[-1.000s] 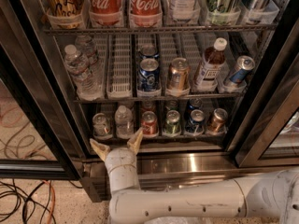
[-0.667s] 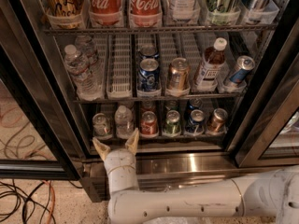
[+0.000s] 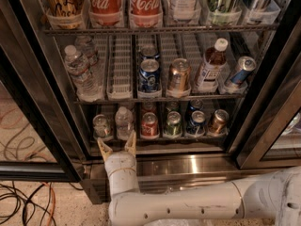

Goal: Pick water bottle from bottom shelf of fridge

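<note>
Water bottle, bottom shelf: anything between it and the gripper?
Nothing visible. The gripper sits at the front edge of the bottom shelf, jaws open, just in front of the water bottle. A silvery can and a red can flank it closely.

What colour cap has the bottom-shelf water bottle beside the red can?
White, in the camera view; the open gripper hovers just in front of that water bottle.

Gripper [image 3: 117, 146] before bottom shelf [image 3: 197, 148], top-row bottles [image 3: 145, 4] cut off

White arm [image 3: 188, 204] across bottom of view; tool [image 3: 117, 146] low left, upright, fingers [image 3: 104, 149] spread
</note>
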